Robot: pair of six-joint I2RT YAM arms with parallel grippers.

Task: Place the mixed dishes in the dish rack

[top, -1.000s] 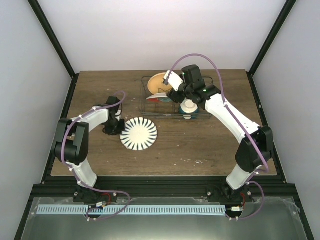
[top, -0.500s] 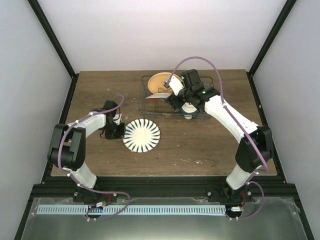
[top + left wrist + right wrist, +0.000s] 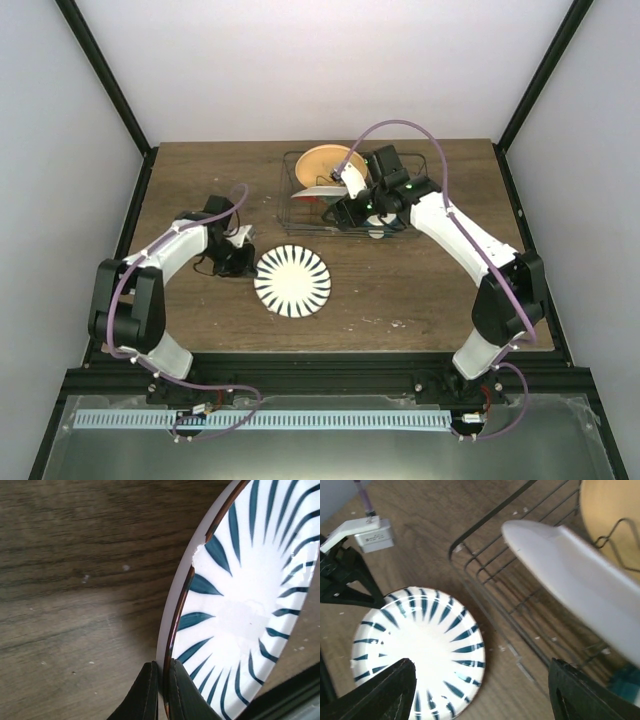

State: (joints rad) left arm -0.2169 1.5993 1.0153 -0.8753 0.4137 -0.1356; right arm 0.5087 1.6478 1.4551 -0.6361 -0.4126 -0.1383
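Observation:
A white plate with dark teal stripes (image 3: 292, 281) (image 3: 420, 645) is held just above the table in front of the dish rack (image 3: 287, 205) (image 3: 485, 575). My left gripper (image 3: 245, 262) (image 3: 162, 667) is shut on the plate's (image 3: 240, 595) left rim, which has a small chip. My right gripper (image 3: 350, 212) (image 3: 481, 666) hangs open above the rack's front left corner, holding nothing. In the rack an orange-yellow plate (image 3: 322, 162) (image 3: 610, 510) stands at the back left. A second plate (image 3: 318, 190) (image 3: 570, 575) leans in front of it, showing its white underside.
A small pale dish (image 3: 376, 232) peeks out under the right arm at the rack's front. A teal edge (image 3: 625, 680) shows low in the right wrist view. Black frame posts and grey walls enclose the table.
My left gripper has shut on the striped plate's rim and moved it right and slightly nearer. The right gripper has swung left and lower over the rack's front.

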